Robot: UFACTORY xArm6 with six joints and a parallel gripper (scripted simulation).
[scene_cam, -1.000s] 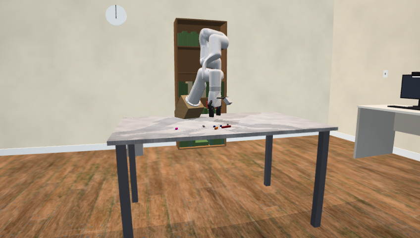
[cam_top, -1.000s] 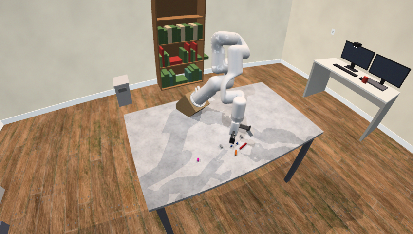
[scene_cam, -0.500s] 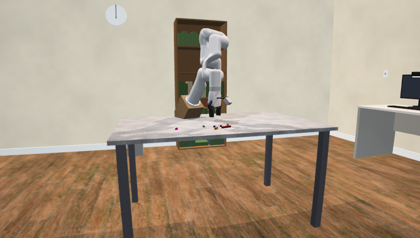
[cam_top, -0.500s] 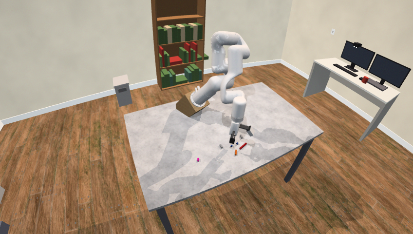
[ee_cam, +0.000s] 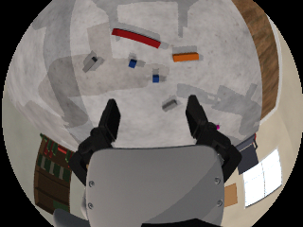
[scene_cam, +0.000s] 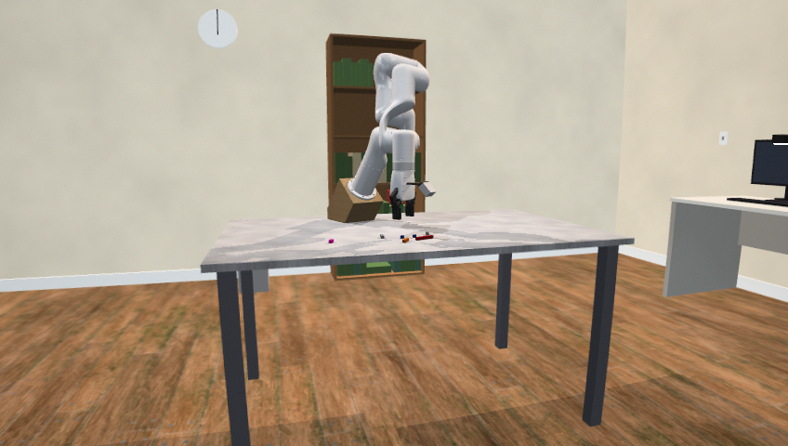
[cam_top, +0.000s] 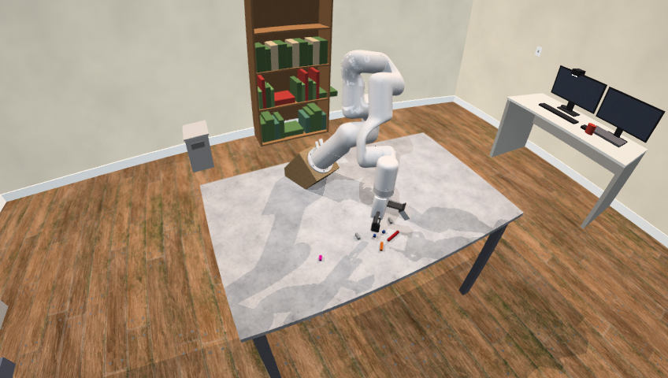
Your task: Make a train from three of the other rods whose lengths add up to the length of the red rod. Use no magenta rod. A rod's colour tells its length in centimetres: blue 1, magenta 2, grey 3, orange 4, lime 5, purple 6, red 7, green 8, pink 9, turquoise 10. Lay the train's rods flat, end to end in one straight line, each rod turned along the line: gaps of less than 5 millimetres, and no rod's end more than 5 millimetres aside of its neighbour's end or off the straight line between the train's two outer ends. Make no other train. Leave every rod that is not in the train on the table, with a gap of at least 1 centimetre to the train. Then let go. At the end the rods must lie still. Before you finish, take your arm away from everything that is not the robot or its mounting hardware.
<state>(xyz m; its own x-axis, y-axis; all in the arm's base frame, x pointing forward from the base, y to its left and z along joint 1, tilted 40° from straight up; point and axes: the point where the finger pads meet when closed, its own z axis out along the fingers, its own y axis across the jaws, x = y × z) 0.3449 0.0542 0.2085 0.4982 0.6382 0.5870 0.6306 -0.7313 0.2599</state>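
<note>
Overhead, spread fingers grip nothing above a grey rod [ee_cam: 169, 105] near the red rod [ee_cam: 135, 37].

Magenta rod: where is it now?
In the top view the magenta rod lies alone, well left of the orange rod and the other rods, toward the table's front edge.

Rods [cam_top: 392, 235] clustered on table [cam_top: 469, 187] — bookshelf [cam_top: 250, 70] behind.

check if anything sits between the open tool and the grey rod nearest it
Nothing visible does. In the wrist view the nearest grey rod lies on bare table just ahead of the open, empty tool, between its fingers. The blue rods and orange rod lie beyond it.
</note>
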